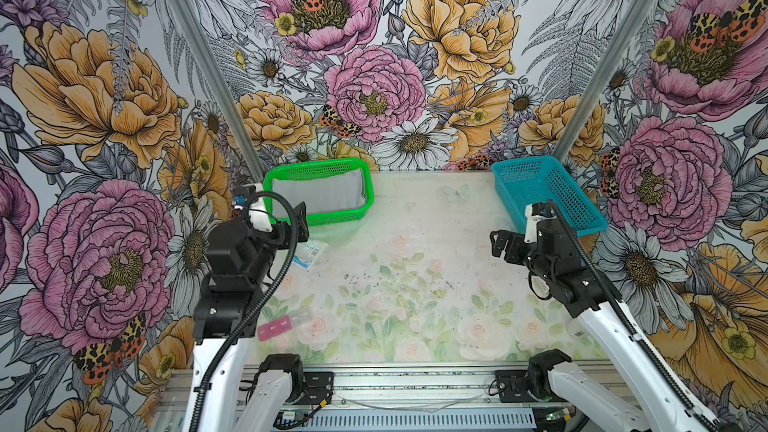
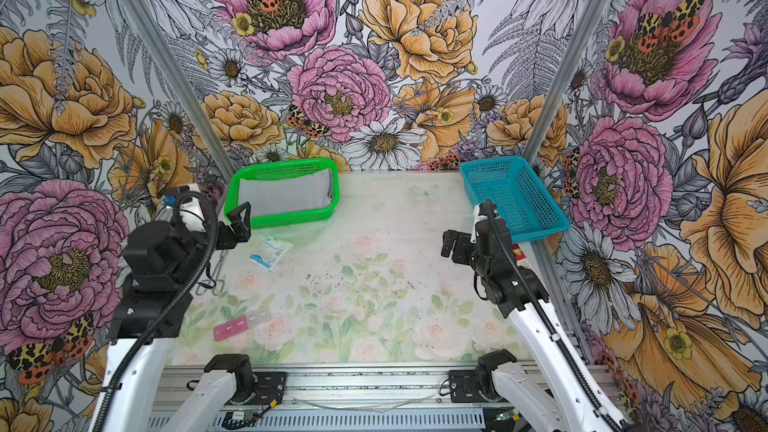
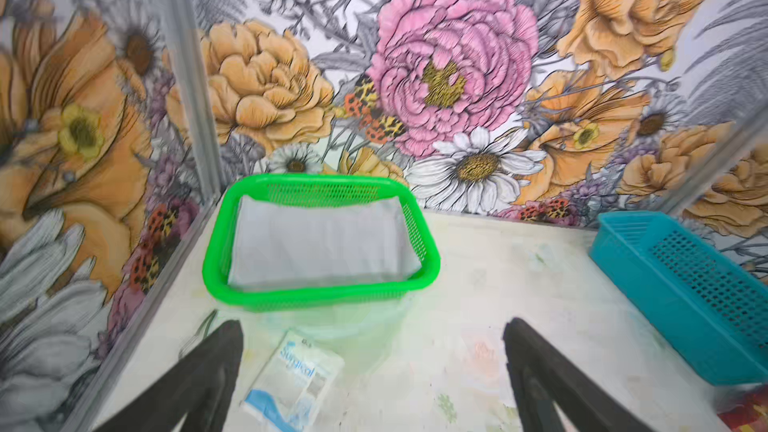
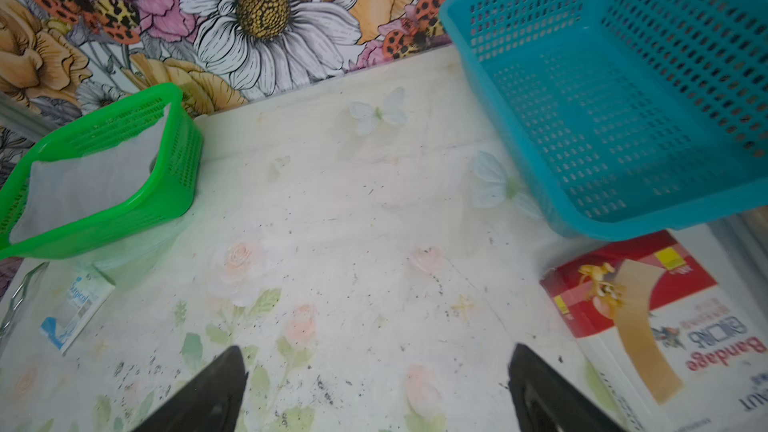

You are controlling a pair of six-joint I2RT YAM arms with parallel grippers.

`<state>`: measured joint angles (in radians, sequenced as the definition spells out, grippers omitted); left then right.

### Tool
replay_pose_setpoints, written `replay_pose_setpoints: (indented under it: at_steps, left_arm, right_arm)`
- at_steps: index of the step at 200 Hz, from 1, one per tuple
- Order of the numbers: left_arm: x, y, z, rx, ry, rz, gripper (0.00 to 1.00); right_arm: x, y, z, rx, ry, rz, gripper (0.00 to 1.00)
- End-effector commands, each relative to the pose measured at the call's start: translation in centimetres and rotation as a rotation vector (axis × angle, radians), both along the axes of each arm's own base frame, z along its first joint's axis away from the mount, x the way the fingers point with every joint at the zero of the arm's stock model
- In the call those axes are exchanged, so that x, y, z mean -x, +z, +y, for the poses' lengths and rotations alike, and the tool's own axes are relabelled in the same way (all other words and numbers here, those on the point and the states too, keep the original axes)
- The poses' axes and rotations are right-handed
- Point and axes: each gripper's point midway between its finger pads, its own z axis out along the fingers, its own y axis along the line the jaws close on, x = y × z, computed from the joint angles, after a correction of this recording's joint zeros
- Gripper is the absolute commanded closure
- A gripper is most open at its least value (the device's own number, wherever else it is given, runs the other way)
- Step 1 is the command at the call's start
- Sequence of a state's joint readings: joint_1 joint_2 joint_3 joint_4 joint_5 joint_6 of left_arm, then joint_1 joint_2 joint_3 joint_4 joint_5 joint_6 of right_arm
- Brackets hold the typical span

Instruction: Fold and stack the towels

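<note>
A light grey towel [image 1: 320,195] [image 2: 286,197] lies folded flat inside the green basket [image 1: 316,164] at the back left; it also shows in the left wrist view [image 3: 324,243] and the right wrist view [image 4: 95,180]. No other towel is in view. My left gripper [image 1: 301,218] [image 3: 372,326] hovers just in front of the green basket's near rim [image 3: 316,297], open, with nothing between its fingers. My right gripper [image 1: 500,243] [image 4: 376,351] hangs open and empty over the bare mat, in front of the blue basket.
An empty blue basket [image 1: 548,197] [image 4: 623,118] stands at the back right. A white-blue sachet [image 2: 270,251] [image 3: 295,380] lies under the left gripper. A red-white carton [image 4: 648,317] sits by the blue basket. A pink strip [image 1: 276,328] lies near the front left, and a wire clip [image 2: 214,268] near the left wall.
</note>
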<state>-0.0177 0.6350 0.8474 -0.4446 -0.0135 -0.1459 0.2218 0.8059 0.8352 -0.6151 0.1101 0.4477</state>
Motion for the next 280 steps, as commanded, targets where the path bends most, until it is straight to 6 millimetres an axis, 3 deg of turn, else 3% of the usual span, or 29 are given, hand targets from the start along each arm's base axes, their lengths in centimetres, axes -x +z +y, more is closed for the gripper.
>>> replay_pose_setpoints:
  at_steps: [1,25,43,69,94,140,164,185,206,223,241,257,266,280]
  left_arm:
    - [0.3,-5.0,4.4,0.086,0.289,-0.126,0.01]
    - [1.3,-10.5,6.9,0.028,0.468,-0.107,0.01]
    - [1.0,-12.1,8.1,-0.016,0.545,-0.087,0.01]
    - [-1.7,-14.9,8.2,-0.124,0.514,-0.033,0.01]
    - [-4.3,-17.4,7.0,-0.189,0.421,0.033,0.01]
    - [-5.3,-17.1,8.9,0.010,0.337,-0.162,0.01]
    - [-8.5,-17.8,6.6,0.025,0.156,-0.200,0.01]
    - [-8.0,-18.4,5.1,-0.033,0.133,-0.190,0.01]
    - [-9.6,-18.9,1.1,-0.115,-0.072,-0.196,0.02]
    - [-9.7,-19.4,2.4,-0.112,0.019,-0.147,0.01]
    - [-9.7,-19.2,1.8,-0.111,-0.016,-0.170,0.01]
    - [-9.6,-19.1,2.4,-0.101,0.021,-0.176,0.01]
    - [-9.4,-19.1,2.6,-0.098,0.025,-0.178,0.01]
    - [-8.9,-19.0,2.0,-0.112,0.003,-0.198,0.01]
  right_arm:
    - [0.9,0.1,-4.4,0.117,-0.153,-0.087,0.00]
    - [1.7,-0.6,-6.9,0.231,-0.225,-0.206,0.00]
    - [2.0,-1.4,-8.1,0.265,-0.284,-0.279,0.00]
    - [1.4,-3.3,-9.1,0.279,-0.344,-0.341,0.00]
    - [0.3,-4.2,-8.2,0.268,-0.297,-0.394,0.00]
    - [-1.0,-4.5,-8.5,0.359,-0.263,-0.358,0.01]
    - [-2.2,-6.3,-8.4,0.346,-0.231,-0.335,0.01]
    - [-3.4,-7.4,-8.1,0.312,-0.212,-0.352,0.00]
    - [-4.6,-8.3,-7.5,0.269,-0.180,-0.408,0.00]
    - [-5.9,-8.4,-6.5,0.254,-0.123,-0.463,0.00]
    - [-7.6,-8.5,-5.1,0.310,-0.015,-0.499,0.01]
    - [-9.5,-11.4,-6.0,0.289,-0.040,-0.428,0.01]
    - [-10.1,-10.6,-6.3,0.284,-0.054,-0.479,0.01]
    - [-10.6,-11.7,-7.7,0.254,-0.107,-0.371,0.00]
